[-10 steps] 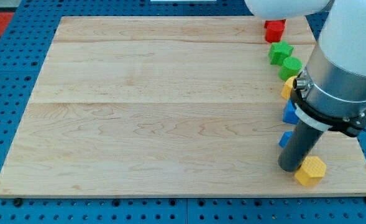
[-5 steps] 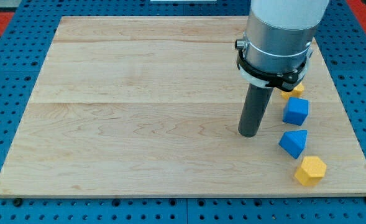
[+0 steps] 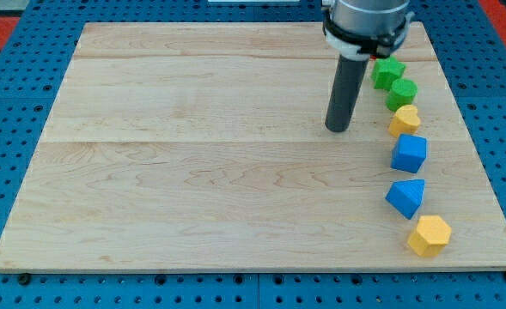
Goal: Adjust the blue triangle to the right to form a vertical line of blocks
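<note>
You are looking down at a pale wooden board (image 3: 192, 154) made of long planks with soft grain lines. It is lying on a blue table (image 3: 12, 129) full of little round holes, and a bit of red is peeking in at the top corners.

There is no claw here for you to check, only a smooth dark round rod. My tip (image 3: 338, 130) is resting on bare wood, to the view's left of the blocks and touching none of them.

Down the view's right side, small shiny blocks are making a bumpy line. From the top you are seeing a green star (image 3: 387, 71), then a green rounded block (image 3: 402, 93) touching it, then a yellow heart-like block (image 3: 405, 120), then a blue cube (image 3: 409, 154).

The blue triangle (image 3: 406, 196) is sitting below the cube, a little to the view's left of it. A yellow six-sided block (image 3: 429, 234) is sitting lowest, near the board's bottom edge, a little to the view's right.
</note>
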